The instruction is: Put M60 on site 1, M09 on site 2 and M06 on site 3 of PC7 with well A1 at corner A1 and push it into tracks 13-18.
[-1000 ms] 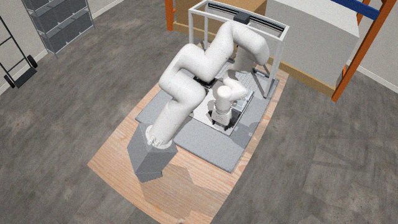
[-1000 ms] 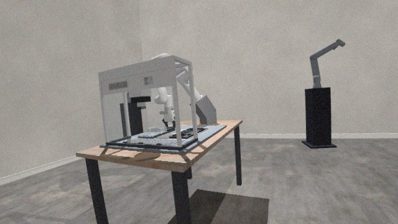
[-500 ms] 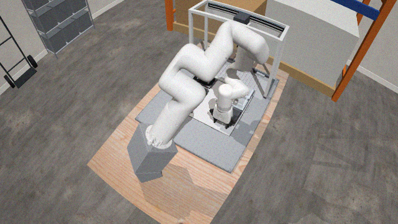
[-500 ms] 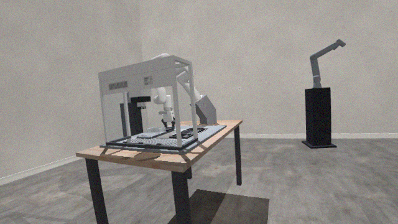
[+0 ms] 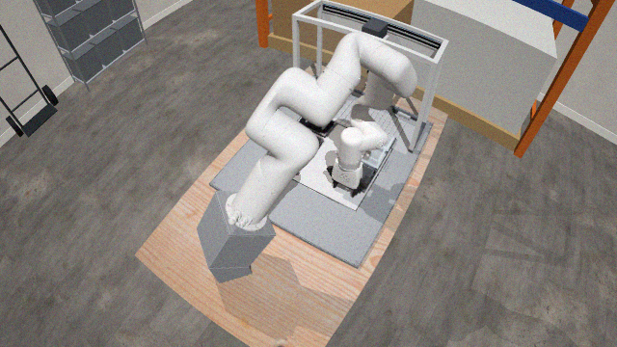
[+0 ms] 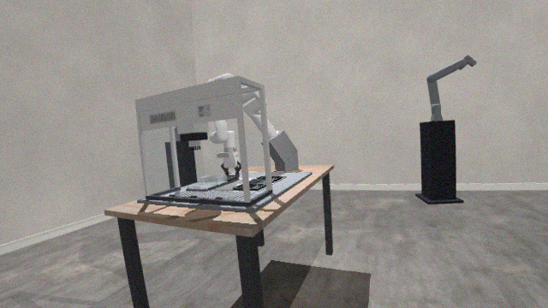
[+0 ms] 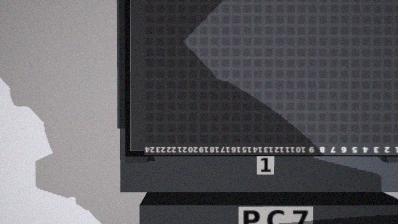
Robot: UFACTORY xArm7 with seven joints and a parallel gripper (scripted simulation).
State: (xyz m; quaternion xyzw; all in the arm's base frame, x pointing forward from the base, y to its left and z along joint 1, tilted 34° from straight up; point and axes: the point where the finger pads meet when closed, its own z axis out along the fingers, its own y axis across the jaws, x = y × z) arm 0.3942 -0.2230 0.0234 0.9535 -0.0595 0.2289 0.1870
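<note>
The wrist view looks straight down on the 384-well plate M60 [image 7: 265, 75]. It is dark, with column numbers 24 to 1 along its near edge. It lies on the site marked 1 [image 7: 265, 165] of the dark carrier PC7 [image 7: 240, 177], just beyond the handle with the PC7 label [image 7: 275, 217]. My fingers do not show in the wrist view. My gripper [image 6: 230, 172] is open and a little above the carrier, pointing down; it also shows in the top view [image 5: 347, 185]. The arm hides most of the carrier there.
The white instrument frame [image 5: 371, 43] stands over the loading rails [image 6: 214, 196] at the far end of the grey deck. The pale apron [image 5: 328, 178] lies in front of it. The dark nests [image 6: 257, 183] stand in a row beside the apron.
</note>
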